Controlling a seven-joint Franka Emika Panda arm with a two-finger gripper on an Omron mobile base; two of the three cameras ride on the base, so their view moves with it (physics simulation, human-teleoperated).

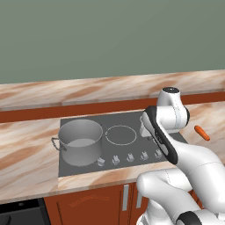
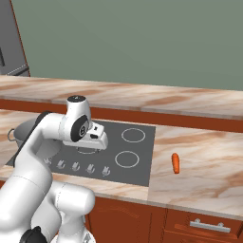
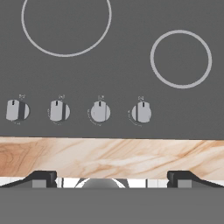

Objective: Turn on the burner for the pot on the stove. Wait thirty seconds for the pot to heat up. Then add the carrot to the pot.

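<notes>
From what I see, only the burner is done yet: the pot (image 1: 81,141) sits on the left of the stove (image 1: 132,118), its leftmost knob looks turned, and the carrot (image 1: 201,132) lies on the surface (image 2: 204,156) well to the right, so wait and carrot are left. My hand (image 3: 112,177) hovers over the stove's front edge, spread wide, holding and touching nothing.

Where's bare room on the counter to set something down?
Free: marble left of the stove, beside the pot; the stretch right of the carrot; the back ledge. Crowded: stove front, where the open pincer hangs over the knobs.
</notes>
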